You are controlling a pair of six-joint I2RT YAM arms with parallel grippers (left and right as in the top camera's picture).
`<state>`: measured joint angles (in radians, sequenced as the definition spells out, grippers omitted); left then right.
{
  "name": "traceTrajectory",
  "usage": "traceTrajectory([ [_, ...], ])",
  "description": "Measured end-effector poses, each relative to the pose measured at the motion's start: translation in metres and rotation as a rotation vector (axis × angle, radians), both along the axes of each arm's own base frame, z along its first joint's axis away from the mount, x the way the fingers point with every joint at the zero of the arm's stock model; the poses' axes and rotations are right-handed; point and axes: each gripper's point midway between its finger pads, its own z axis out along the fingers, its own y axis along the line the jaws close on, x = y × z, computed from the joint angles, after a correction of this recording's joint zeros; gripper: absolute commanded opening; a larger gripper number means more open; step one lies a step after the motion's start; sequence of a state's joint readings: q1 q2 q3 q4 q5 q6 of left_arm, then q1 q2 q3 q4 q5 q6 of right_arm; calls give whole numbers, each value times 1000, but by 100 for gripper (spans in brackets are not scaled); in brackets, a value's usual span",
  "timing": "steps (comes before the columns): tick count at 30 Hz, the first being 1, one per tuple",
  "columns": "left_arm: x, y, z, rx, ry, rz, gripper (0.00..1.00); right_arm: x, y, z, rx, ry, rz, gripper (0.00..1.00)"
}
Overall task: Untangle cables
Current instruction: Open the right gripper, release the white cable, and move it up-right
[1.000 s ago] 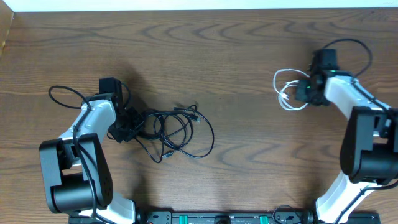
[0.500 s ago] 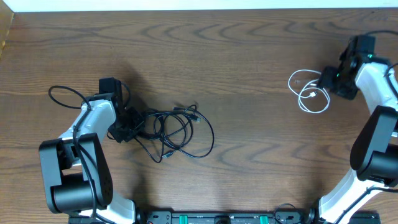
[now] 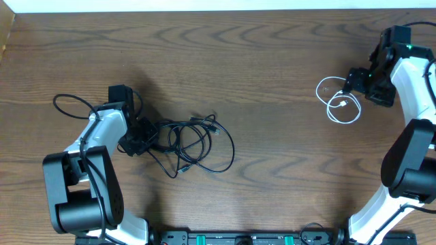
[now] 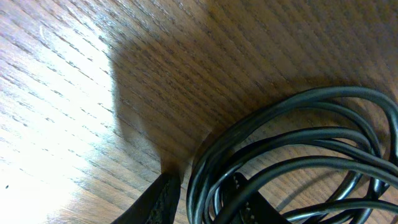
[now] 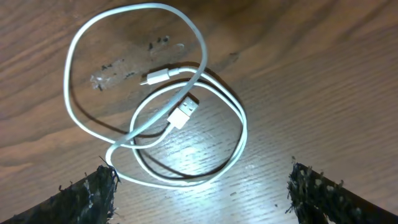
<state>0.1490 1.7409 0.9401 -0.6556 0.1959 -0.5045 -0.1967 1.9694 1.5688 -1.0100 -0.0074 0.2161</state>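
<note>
Overhead: tangled black cables left of the table's centre, left end pinched by left gripper; white cable coiled near the right edge, just beside right gripper.
Left wrist: black strands wedged between near-closed fingers.
Right wrist: fingers spread wide, white coil loose ahead.

Seemingly a robotics lab: left arm and right arm mounted at a wood-grain worktop, with an equipment rail along its edge.

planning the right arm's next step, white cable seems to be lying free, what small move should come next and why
Probably swing the right claw, open above the loose white cable, across toward the black cables. The white one lies apart from them, while the left claw grips that tangled bundle.
</note>
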Motion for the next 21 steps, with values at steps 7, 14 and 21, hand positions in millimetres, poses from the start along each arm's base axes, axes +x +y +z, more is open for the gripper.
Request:
traceTrajectory([
  [7,0,0,0,0,-1,0,30,-4,-4,-37,-27,-20,-6,86],
  [14,0,0,0,0,-2,0,30,-41,-3,-75,-19,73,-17,67],
  [21,0,0,0,0,-2,0,29,-42,-18,-76,-67,38,-47,2],
])
